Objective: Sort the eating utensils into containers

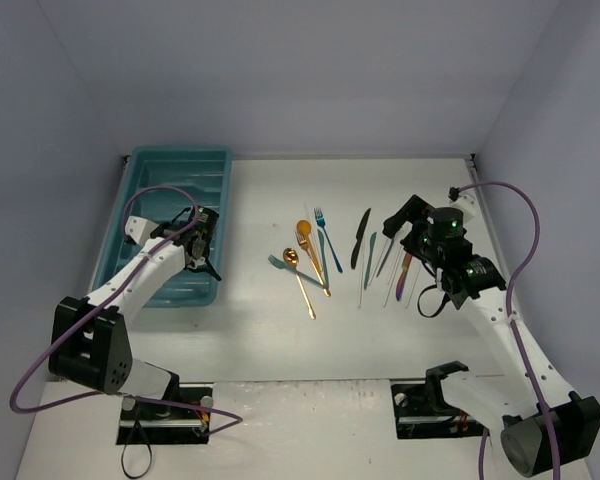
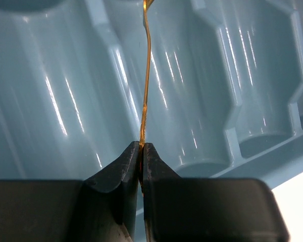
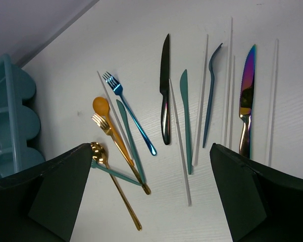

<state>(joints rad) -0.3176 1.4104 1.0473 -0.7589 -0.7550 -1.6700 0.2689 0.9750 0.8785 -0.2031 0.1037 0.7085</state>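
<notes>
The left gripper (image 2: 142, 146) hung over the rectangular teal plastic cutlery tray (image 1: 150, 170), jaws clenched on the end of a slim gold utensil (image 2: 146, 75) that pointed away above the long compartments; which compartment it aligned with could not be told. No utensil was visible lying in the compartments shown. The right gripper (image 3: 150, 146) hovered with jaws spread wide and empty above the group lying on the white table (image 1: 280, 330): a black knife (image 3: 164, 91), an iridescent purple knife (image 3: 247, 85), a blue fork (image 3: 131, 113), a teal knife (image 3: 186, 116), a gold spoon (image 3: 113, 186) and several others. Judged from this, sorting was at an early stage, with nearly all items left to place.
</notes>
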